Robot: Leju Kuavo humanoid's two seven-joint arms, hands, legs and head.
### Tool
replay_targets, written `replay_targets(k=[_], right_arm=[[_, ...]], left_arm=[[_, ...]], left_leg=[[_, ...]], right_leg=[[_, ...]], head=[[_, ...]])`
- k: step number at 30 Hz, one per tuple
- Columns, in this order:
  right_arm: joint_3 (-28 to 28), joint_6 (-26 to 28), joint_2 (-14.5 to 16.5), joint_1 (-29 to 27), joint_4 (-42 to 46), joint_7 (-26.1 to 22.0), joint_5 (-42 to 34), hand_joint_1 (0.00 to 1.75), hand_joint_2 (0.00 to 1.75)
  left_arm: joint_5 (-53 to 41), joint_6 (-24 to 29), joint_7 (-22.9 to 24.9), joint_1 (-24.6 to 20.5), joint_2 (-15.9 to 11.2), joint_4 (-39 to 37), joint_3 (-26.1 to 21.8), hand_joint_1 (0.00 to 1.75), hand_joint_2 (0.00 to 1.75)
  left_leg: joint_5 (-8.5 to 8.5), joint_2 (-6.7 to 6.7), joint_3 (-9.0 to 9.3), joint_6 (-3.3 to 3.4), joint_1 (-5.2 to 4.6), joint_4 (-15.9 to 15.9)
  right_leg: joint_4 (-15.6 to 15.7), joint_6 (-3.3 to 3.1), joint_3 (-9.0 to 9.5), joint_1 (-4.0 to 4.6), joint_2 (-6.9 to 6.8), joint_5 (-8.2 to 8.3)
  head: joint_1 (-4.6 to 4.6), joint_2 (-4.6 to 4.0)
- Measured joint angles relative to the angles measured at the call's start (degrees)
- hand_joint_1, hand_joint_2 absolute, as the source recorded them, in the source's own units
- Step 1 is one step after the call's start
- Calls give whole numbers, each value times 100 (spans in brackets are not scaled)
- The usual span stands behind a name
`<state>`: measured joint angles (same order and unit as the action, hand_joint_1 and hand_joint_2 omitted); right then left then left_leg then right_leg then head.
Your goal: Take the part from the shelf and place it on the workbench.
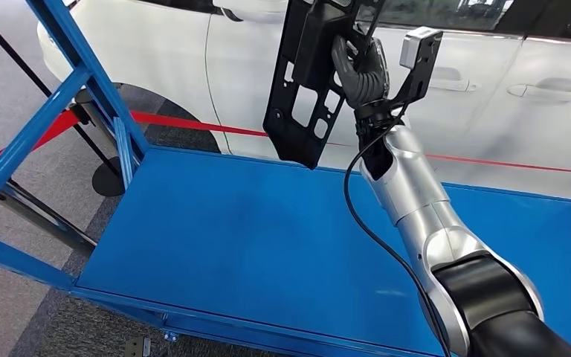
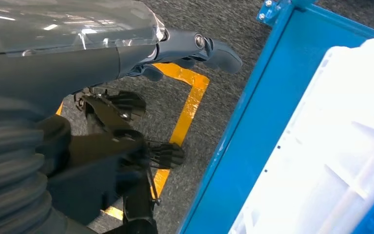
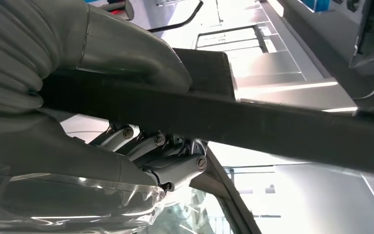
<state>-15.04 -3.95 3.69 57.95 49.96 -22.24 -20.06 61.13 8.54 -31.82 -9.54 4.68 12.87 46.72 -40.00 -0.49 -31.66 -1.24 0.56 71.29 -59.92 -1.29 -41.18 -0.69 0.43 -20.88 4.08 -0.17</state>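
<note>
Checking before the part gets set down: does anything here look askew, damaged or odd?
Nothing looks damaged or spilled. The flat black plastic part with cut-outs hangs tilted in the right hand, above the far edge of the blue metal workbench, not yet resting on it. The left hand holds nothing.

Your head view looks forward and down from high on the body onto the blue workbench (image 1: 268,238), white car (image 1: 491,97) beyond; right wrist view sits tight behind the right hand (image 3: 102,141), pressed up to the black part (image 3: 272,126), which the head view shares; left wrist view faces down at carpet, workbench edge alongside.
</note>
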Motion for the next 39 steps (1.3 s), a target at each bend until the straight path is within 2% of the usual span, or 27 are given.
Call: replay_targets(k=[1,2,3,5,6,8,10,11,12,13,15,16,17,18,21,22,24,26,28,29,31,32,33,34,35,37,39], right_arm=[[0,-3,0,-21,-15,1,-1,175,175],[0,-6,0,-39,-25,2,-3,175,175],[0,-9,1,-49,-31,2,-7,175,175],[0,-23,2,-43,-31,-3,-23,175,175],[0,-33,1,-37,-31,-11,-39,175,175],[0,-64,-2,-54,-28,-36,-71,175,175],[0,-100,-8,-115,-11,-62,-92,175,175],[0,-115,-18,-152,3,-76,-100,175,175],[0,-126,-28,-185,15,-87,-107,175,175],[0,-133,-39,-217,24,-96,-110,175,175],[0,-146,-51,-283,26,-106,-118,175,175],[0,-153,-54,-321,24,-107,-122,175,175],[0,-163,-56,-353,20,-105,-130,175,175],[0,-178,-57,-374,16,-104,-139,175,175],[0,-259,-54,-341,-4,-125,-170,175,175],[0,-287,-49,-316,-20,-144,-178,175,175],[0,-321,-40,-290,-66,-179,-187,175,175],[0,-332,-20,-267,-126,-191,-193,175,175],[0,-324,43,-174,-229,-178,-203,175,175],[0,-311,82,-104,-296,-164,-207,175,175],[0,-279,138,17,-424,-128,-210,175,175],[0,-266,151,53,-484,-114,-209,175,175],[0,-262,157,72,-533,-104,-207,175,175],[0,-266,161,80,-580,-99,-204,175,175],[0,-282,161,81,-614,-101,-201,175,175],[0,-333,154,82,-665,-114,-196,175,175],[0,-391,142,74,-710,-126,-192,175,175]], left_arm=[[-3,6,1,6,0,0,-9,0,175],[-6,15,4,12,0,0,-19,0,175],[-11,26,10,16,-1,0,-28,0,175],[-32,45,23,17,-2,0,-38,0,175],[-43,49,27,19,-2,0,-40,0,175],[-72,51,28,33,-2,0,-41,0,175],[-119,54,20,57,-2,0,-41,0,175],[-143,64,16,66,-1,0,-41,0,175],[-162,75,12,71,-1,0,-41,0,175],[-179,88,11,72,0,0,-41,0,175],[-210,108,23,73,0,0,-41,0,175],[-222,115,32,75,0,0,-41,0,175],[-230,124,40,76,0,0,-41,0,175],[-233,131,47,77,0,0,-41,0,175],[-244,150,54,67,5,0,-42,0,175],[-251,152,55,61,7,0,-42,0,175],[-272,154,63,49,11,0,-43,0,175],[-303,163,85,32,9,0,-44,0,175],[-342,195,139,-7,7,0,-45,0,175],[-367,214,179,-31,6,0,-45,0,175],[-413,236,249,-66,8,0,-45,0,175],[-438,242,275,-72,10,0,-45,0,175],[-459,247,293,-72,12,0,-45,0,175],[-488,252,308,-71,15,0,-44,0,175],[-517,259,314,-69,19,0,-44,0,175],[-577,273,309,-62,45,0,-42,0,175],[-626,287,303,-36,70,0,-36,0,175]], left_leg=[[-27,5,-195,-14,11,280],[71,8,-297,-17,17,343],[282,9,-292,-8,20,177],[781,14,-77,30,13,-553],[938,14,29,52,3,-887],[1030,6,93,105,-24,-1167],[1102,2,72,183,-23,-1202],[1156,4,62,230,-15,-1225],[1214,9,44,275,-5,-1250],[1267,14,15,313,3,-1267],[1339,17,-70,351,-15,-1267],[1367,16,-110,357,-23,-1263],[1391,14,-144,358,-32,-1258],[1410,11,-172,357,-41,-1253],[1441,6,-221,333,-76,-1228],[1451,8,-239,312,-83,-1220],[1479,11,-274,259,-83,-1217],[1454,10,-302,207,-86,-1190],[1190,11,-452,146,-83,-842],[978,12,-591,113,-60,-500],[636,14,-856,54,-10,206],[597,16,-890,28,14,364],[664,17,-813,7,36,295],[819,20,-625,-13,61,3],[973,22,-386,-32,84,-426],[1167,8,-53,-22,82,-1070],[1213,-12,-34,52,46,-1179]], right_leg=[[-3,-2,0,0,-3,-1],[-7,-1,1,-2,-5,0],[-13,2,1,-4,-6,4],[-23,31,1,-1,-3,26],[-26,59,-4,5,1,48],[1,137,-17,15,6,117],[52,214,-26,7,1,183],[27,248,-47,3,-4,144],[-97,277,-103,-1,-8,26],[-353,300,-205,-5,-13,-171],[-1126,335,-467,-7,-16,-626],[-1440,343,-551,-6,-16,-766],[-1567,341,-541,-6,-16,-808],[-1460,328,-411,-4,-16,-753],[-339,216,330,33,-13,-432],[-86,179,475,53,-13,-391],[47,128,530,86,-14,-377],[100,78,521,56,-35,-325],[159,18,495,6,-63,-255],[165,2,467,2,-70,-226],[158,2,402,-1,-74,-181],[149,16,373,-5,-78,-162],[136,34,348,-12,-81,-144],[119,56,322,-23,-84,-127],[97,82,297,-32,-87,-112],[65,150,243,-26,-83,-68],[79,235,209,-14,-75,1]], head=[[0,0],[0,0],[0,0],[-1,-1],[-1,-1],[-1,0],[-1,0],[-1,-1],[-2,-1],[-2,-1],[-1,-1],[-1,-1],[-1,-1],[-1,-1],[-2,-1],[-2,-1],[-2,0],[-2,0],[-1,-1],[-1,-1],[0,-1],[-1,-1],[-1,-1],[-1,-1],[-1,-1],[-1,0],[-1,0]])
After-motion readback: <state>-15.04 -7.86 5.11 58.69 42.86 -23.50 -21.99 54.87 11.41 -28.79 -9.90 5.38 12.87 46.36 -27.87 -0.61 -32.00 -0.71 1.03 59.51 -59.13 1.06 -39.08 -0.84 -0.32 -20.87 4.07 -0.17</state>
